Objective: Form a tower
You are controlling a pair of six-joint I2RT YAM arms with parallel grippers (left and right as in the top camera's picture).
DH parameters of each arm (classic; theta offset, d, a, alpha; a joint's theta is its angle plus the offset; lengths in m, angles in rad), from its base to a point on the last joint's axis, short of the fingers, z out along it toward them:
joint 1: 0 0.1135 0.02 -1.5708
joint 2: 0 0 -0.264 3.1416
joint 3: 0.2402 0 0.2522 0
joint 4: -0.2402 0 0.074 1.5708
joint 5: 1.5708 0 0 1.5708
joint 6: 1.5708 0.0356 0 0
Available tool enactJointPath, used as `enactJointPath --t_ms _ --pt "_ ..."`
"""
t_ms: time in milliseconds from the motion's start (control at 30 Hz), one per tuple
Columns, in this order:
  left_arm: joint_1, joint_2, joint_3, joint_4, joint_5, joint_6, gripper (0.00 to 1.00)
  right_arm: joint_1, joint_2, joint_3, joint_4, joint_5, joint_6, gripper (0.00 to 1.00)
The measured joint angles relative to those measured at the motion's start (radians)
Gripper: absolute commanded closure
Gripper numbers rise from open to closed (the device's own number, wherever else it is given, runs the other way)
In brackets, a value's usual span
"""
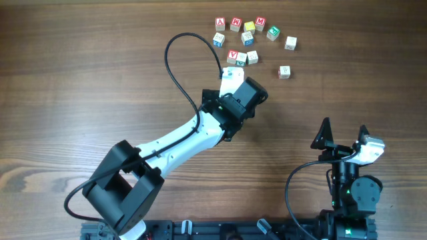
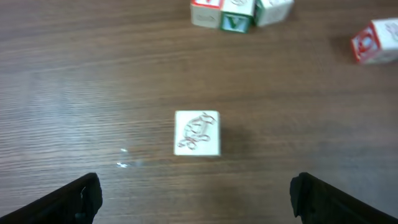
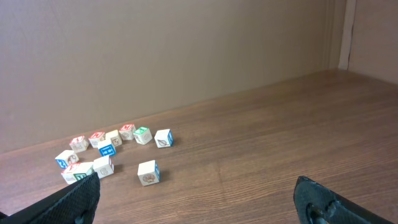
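In the left wrist view one pale cream cube [image 2: 197,132] with a faint drawing on top rests on the wooden table, just ahead of my left gripper [image 2: 196,186]. That gripper is open, with nothing between its fingers. I look at the cube from above, so whether it tops a tower cannot be told. In the overhead view the left gripper [image 1: 233,81] hides that cube. My right gripper [image 1: 343,135] stands open and empty near the table's front right, far from the cubes; it shows the same in its own view [image 3: 198,185].
Several loose letter cubes [image 1: 248,37] lie at the back, right of centre, the nearest group [image 2: 235,14] just beyond the cream cube. A single cube [image 1: 285,71] sits apart to the right. The left arm's black cable [image 1: 175,73] loops over the table.
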Motion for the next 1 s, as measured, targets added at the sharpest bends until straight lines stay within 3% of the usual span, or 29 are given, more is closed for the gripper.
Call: enactJointPath --t_ms 400,667,800,1000 --pt "0.017 -0.001 -0.208 0.317 0.071 0.061 0.0 0.0 0.0 0.0 0.0 0.0 0.0 0.0" --pt "0.017 0.077 -0.212 0.388 0.073 0.066 0.0 0.0 0.0 0.0 0.0 0.0 0.0 0.0" --pt "0.017 0.08 -0.213 0.394 0.073 0.066 0.09 0.0 0.0 0.0 0.0 0.0 0.0 0.0" --pt "0.028 0.082 -0.213 0.416 0.072 0.073 0.11 0.0 0.0 0.0 0.0 0.0 0.0 0.0"
